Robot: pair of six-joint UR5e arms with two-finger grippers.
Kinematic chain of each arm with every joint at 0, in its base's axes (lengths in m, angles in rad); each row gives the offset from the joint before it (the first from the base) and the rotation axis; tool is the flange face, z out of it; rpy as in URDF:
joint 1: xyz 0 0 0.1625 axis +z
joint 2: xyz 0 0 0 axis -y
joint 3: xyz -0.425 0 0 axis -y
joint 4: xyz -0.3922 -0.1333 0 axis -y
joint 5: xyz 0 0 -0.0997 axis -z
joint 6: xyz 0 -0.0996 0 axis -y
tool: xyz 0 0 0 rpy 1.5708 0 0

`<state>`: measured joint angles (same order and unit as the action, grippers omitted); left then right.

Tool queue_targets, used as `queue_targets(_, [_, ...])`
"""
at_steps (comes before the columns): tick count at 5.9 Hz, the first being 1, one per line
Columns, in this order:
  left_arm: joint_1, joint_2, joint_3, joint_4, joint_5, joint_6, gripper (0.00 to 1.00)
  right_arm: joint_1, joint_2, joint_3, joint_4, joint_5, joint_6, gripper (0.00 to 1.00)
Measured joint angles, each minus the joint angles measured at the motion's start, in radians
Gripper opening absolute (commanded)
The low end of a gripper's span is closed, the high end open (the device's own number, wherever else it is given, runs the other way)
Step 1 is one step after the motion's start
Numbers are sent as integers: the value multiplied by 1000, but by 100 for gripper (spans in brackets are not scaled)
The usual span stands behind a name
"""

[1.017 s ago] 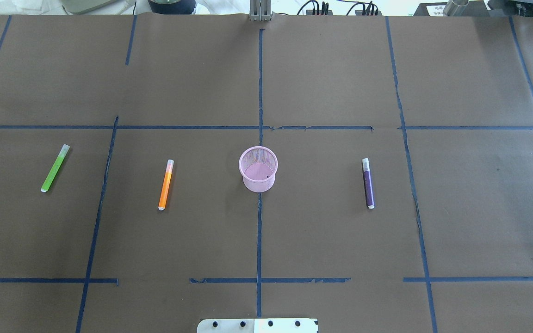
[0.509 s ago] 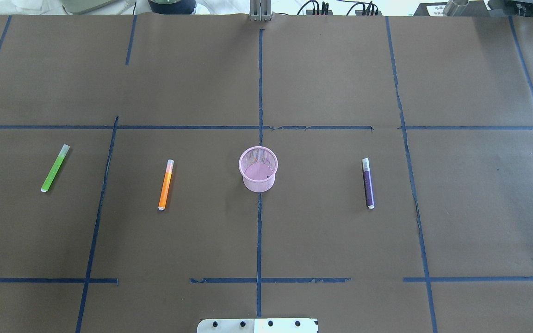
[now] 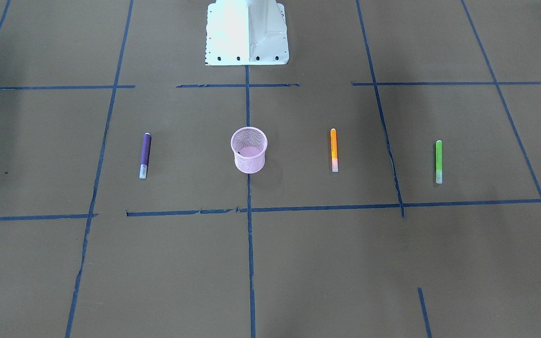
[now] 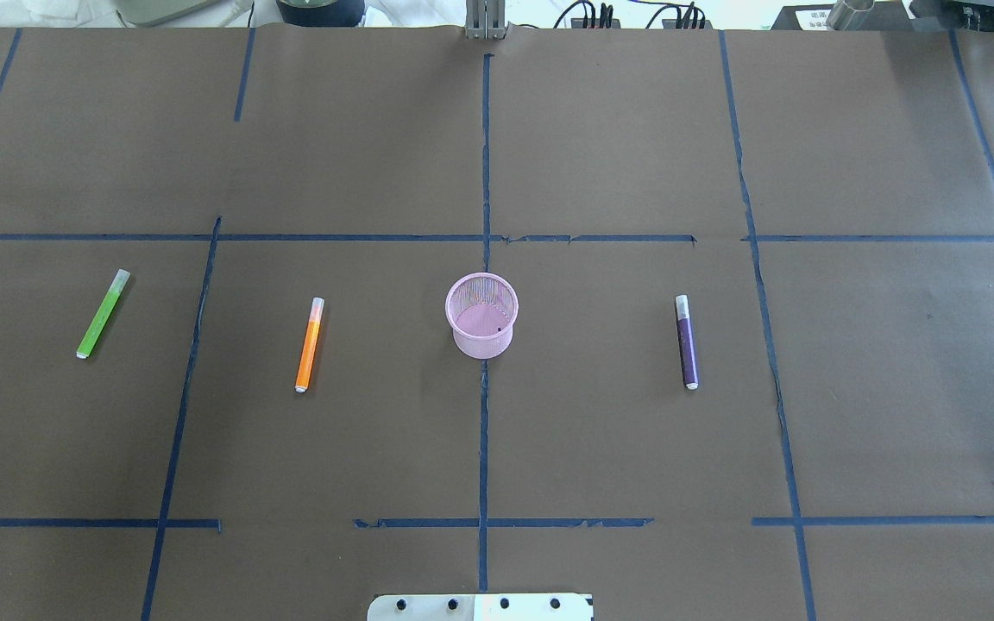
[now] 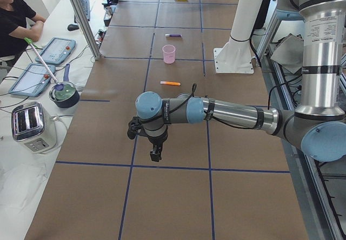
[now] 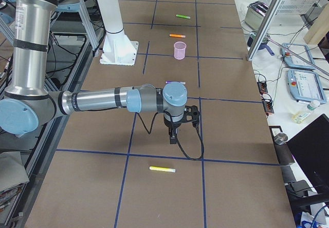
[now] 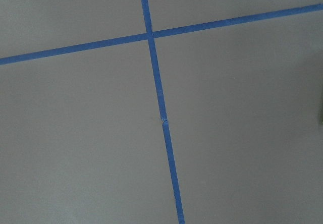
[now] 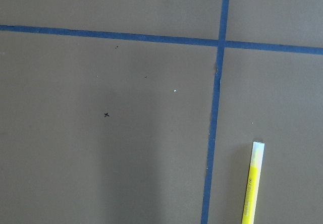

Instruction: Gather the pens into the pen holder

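Pen holder [image 4: 481, 345] centred, lone pen [image 4: 687, 342] to its right, inner pen [image 4: 309, 345], then outer pen [image 4: 103, 314], leftward

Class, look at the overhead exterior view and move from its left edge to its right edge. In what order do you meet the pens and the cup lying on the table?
green pen → orange pen → pink pen holder → purple pen

Left arm [image 5: 232, 114]: upper link upright, forearm stretched out level, wrist bent down, left gripper [image 5: 155, 154] pointing straight down. Right arm [image 6: 97, 100]: matching pose, forearm level, right gripper [image 6: 173, 137] pointing down. Jaws on both: spacing unreadable from side views.
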<state>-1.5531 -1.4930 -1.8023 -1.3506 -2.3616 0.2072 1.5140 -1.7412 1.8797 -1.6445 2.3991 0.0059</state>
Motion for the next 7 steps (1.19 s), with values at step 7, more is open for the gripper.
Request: queue_targets(7, [274, -32, 24, -274, 2, -208, 100, -29, -1, -14, 1, 3, 8, 100])
